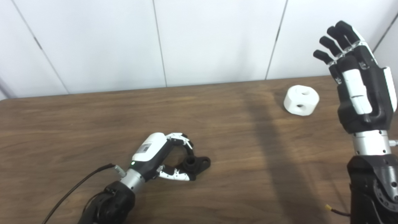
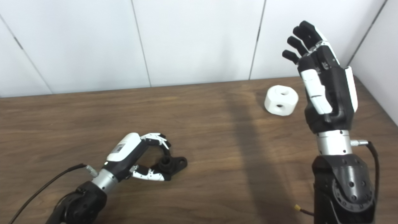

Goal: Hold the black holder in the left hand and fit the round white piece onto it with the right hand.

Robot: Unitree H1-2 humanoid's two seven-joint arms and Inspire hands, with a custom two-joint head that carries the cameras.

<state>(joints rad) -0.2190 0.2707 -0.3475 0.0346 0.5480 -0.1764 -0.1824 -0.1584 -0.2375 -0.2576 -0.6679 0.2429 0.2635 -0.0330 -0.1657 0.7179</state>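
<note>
- The left hand (image 1: 161, 157) lies low on the wooden table (image 1: 77, 124), its fingers (image 1: 182, 140) and thumb curled round the black holder (image 1: 197, 164), which sits on the tabletop.
- The right hand (image 2: 323, 84) is raised upright above the table's right side, fingers spread apart and holding nothing.
- The round white piece (image 2: 281, 100) rests on the table near the far edge, just left of the right hand and well apart from the holder.
- The right eye view shows the table's right edge and a corner of the wall; the left eye view cuts these off.
</note>
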